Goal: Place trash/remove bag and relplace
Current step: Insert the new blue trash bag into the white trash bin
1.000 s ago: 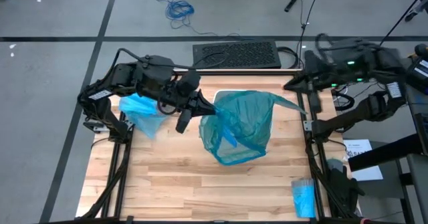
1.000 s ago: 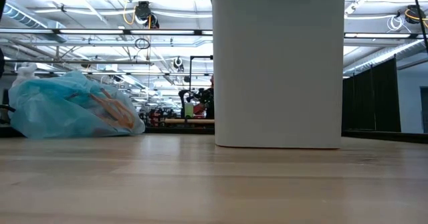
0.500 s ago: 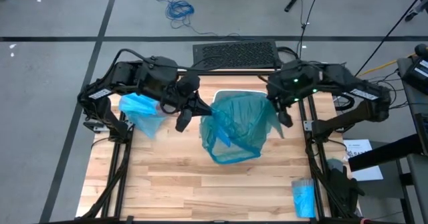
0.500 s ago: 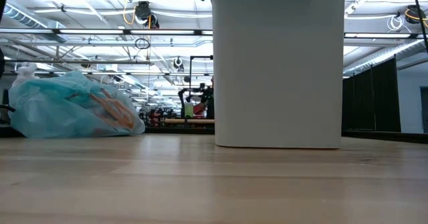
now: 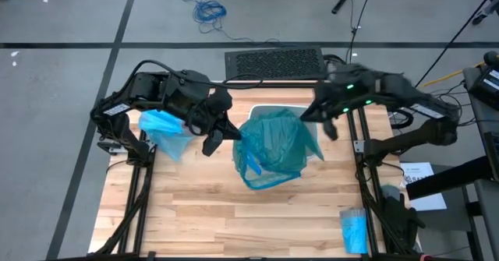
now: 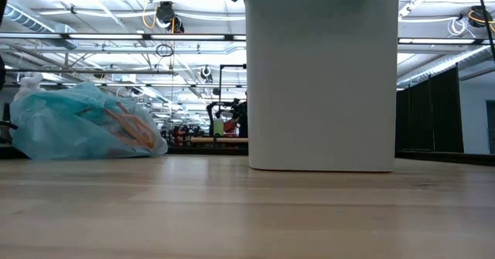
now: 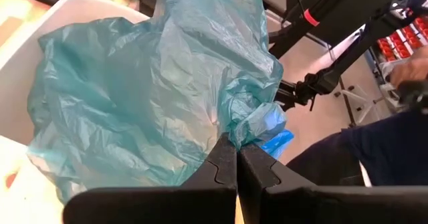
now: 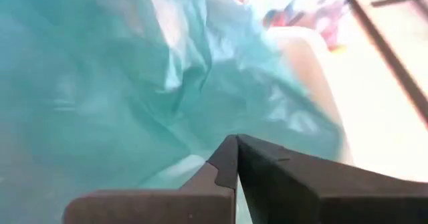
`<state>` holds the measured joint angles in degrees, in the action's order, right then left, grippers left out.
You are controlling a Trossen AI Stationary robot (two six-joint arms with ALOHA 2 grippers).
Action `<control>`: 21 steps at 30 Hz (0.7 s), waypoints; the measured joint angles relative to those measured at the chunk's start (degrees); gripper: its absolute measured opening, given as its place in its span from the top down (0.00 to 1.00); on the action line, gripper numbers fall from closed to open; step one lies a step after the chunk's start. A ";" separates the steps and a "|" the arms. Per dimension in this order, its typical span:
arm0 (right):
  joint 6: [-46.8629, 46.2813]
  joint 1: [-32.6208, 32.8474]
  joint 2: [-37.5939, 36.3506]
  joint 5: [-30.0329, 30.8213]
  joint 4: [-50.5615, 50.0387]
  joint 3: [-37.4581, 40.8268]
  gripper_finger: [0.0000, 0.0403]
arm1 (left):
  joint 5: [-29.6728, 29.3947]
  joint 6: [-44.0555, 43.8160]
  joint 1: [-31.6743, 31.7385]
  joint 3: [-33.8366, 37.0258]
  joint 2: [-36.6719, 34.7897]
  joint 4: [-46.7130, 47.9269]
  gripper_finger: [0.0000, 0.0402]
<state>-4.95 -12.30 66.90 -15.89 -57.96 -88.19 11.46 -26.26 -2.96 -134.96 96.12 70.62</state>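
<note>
Left gripper (image 7: 237,147) is pinching the teal bag (image 5: 274,148) over the white bin (image 6: 321,81); right gripper (image 8: 235,144) is clamping its far edge. The filled light-blue bag (image 6: 81,126) is lying on the counter (image 6: 247,212).

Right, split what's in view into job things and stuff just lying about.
Job: teal-green crinkly plastic bag, pinched by the shut left gripper, shut right gripper at its other side; tall white plastic bin under it; filled light sky-blue plastic liner on the table's left.
Lying about: small bright-blue roll by the table's right edge; black keyboard and coiled blue cable beyond the table.
</note>
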 joint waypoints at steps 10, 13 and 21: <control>-2.12 1.47 -4.29 1.00 -8.50 -11.88 1.00 | -2.53 2.64 0.39 0.00 0.02 -1.00 1.00; -3.05 3.57 -4.66 1.00 -8.66 -12.34 1.00 | -4.27 2.68 0.38 0.00 0.02 -1.25 1.00; -2.83 8.60 -2.64 0.89 -8.70 -12.36 0.96 | -6.32 3.68 0.37 0.02 0.04 -1.25 1.00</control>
<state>-7.78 -3.69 64.26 -15.00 -66.66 -100.55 5.14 -22.58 -2.59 -134.93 96.16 69.36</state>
